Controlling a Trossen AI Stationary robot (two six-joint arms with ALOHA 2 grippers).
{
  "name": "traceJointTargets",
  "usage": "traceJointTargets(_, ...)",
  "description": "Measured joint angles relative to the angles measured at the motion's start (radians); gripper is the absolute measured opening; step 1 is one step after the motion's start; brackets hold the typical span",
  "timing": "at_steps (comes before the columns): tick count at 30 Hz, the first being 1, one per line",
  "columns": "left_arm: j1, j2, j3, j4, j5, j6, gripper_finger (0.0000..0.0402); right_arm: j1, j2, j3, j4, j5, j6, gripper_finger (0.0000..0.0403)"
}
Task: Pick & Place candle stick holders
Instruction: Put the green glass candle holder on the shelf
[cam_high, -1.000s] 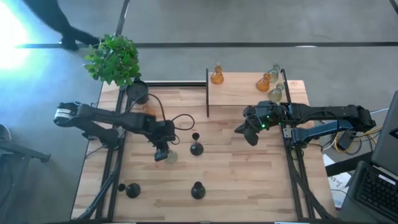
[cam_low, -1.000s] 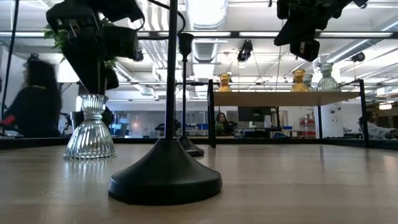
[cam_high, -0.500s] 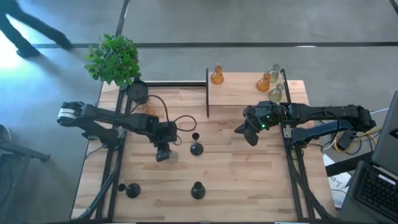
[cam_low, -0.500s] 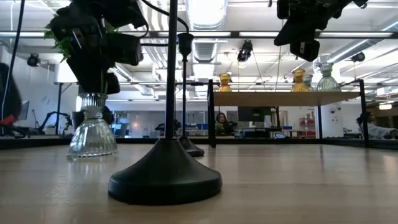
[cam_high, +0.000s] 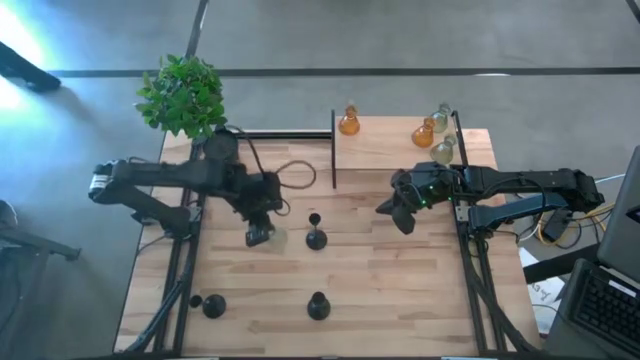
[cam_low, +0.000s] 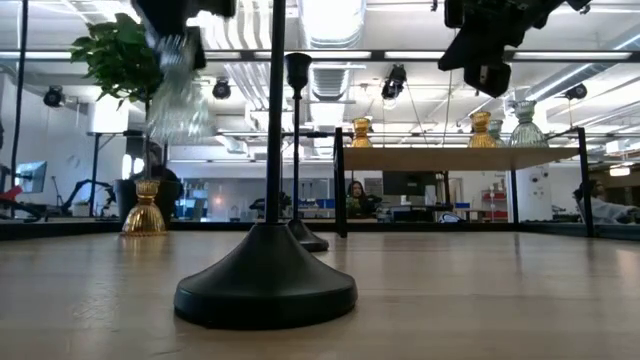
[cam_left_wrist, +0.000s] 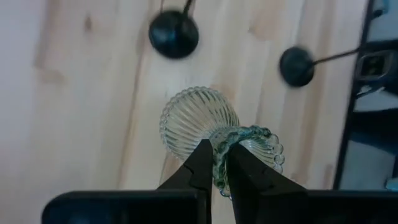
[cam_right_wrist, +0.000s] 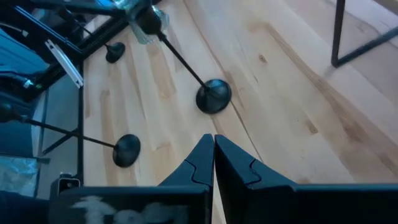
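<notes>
Bare wood between black holders (cam_high: 316, 239) (cam_high: 318, 305) and right hand (cam_high: 392, 214); left post (cam_high: 333, 150) supports shelf.

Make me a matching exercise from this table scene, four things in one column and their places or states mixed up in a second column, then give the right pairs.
1. clear glass holder
2. left gripper
3. right gripper
4. plant

A. shut, holding nothing
B. at the table's far left corner
C. lifted off the table
D. clamped on a beaded rim

Pairs: 1-C, 2-D, 3-A, 4-B
</notes>
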Motion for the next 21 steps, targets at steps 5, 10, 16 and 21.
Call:
traceJointTargets(5,0.061,0.004,0.164,-0.031,-0.027,-0.024,0.0028,0.0,0.0,0.0,0.165,-0.001,-0.041,0.0008)
traceJointTargets(10,0.152,0.045,0.289,-0.027,-0.057,-0.066,0.0028,0.001,0.004,0.022,0.295,0.011,-0.153,0.0008)
traceJointTargets(16,0.252,0.123,0.414,0.038,-0.085,-0.085,0.0028,0.0,0.057,0.129,0.276,0.148,-0.339,0.0008)
traceJointTargets(21,0.299,0.216,0.518,0.05,-0.077,-0.127,0.0028,0.0,0.148,0.244,0.239,0.258,-0.477,0.0009)
